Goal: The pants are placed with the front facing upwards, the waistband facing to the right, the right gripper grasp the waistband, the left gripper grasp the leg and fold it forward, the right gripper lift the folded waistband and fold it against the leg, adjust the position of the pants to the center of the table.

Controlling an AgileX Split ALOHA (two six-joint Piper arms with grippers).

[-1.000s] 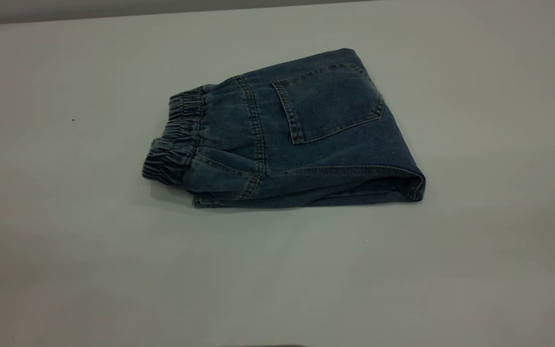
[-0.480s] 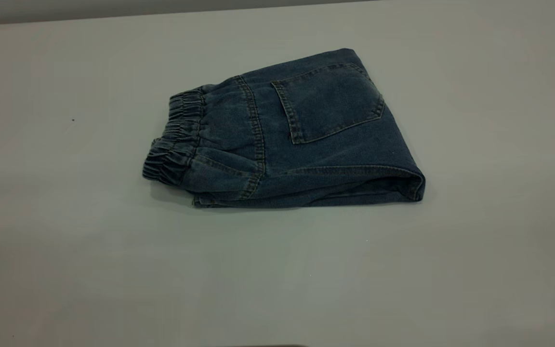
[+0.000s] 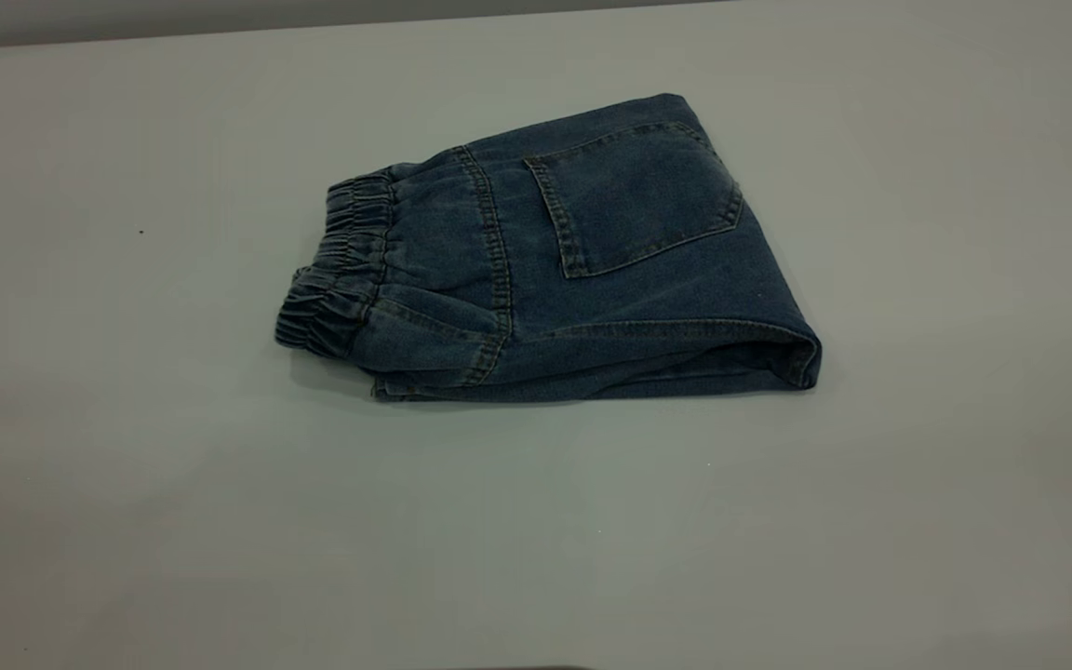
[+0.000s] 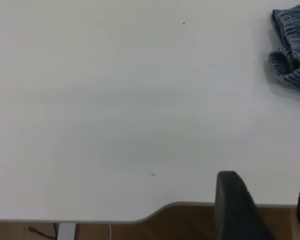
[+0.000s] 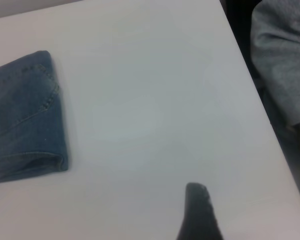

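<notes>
Near zone: the table (image 3: 536, 558) is bare white surface across the near side of the exterior view, with neither arm over it. The left gripper (image 4: 262, 210) appears only in its own wrist view, parked off the table edge and well apart from the garment; two dark fingers (image 4: 235, 205) stand with a clear gap between them, so it is spread and holding nothing. The right gripper shows in its wrist view as a single dark fingertip (image 5: 200, 212) over bare table; whether it is spread or closed cannot be told. It carries nothing visible.

Middle zone: the pants (image 3: 555, 270) lie folded into a compact bundle, slightly far of the table's centre. The waistband (image 3: 336, 270) faces left, the fold edge faces right, and a back pocket (image 3: 634, 195) is uppermost. Layers sit stacked and reasonably aligned.

Far right, in the right wrist view: a person's grey sleeve (image 5: 280, 55) beyond the table edge.

Assessment: folding appears complete; only centring may remain. Risks from here:
- A push against one edge could slide the top layer off the lower ones and open the fold.
- A pinch on the top layer alone could lift it and unroll the bundle.
- The elastic waistband may spring and shift if disturbed.
</notes>
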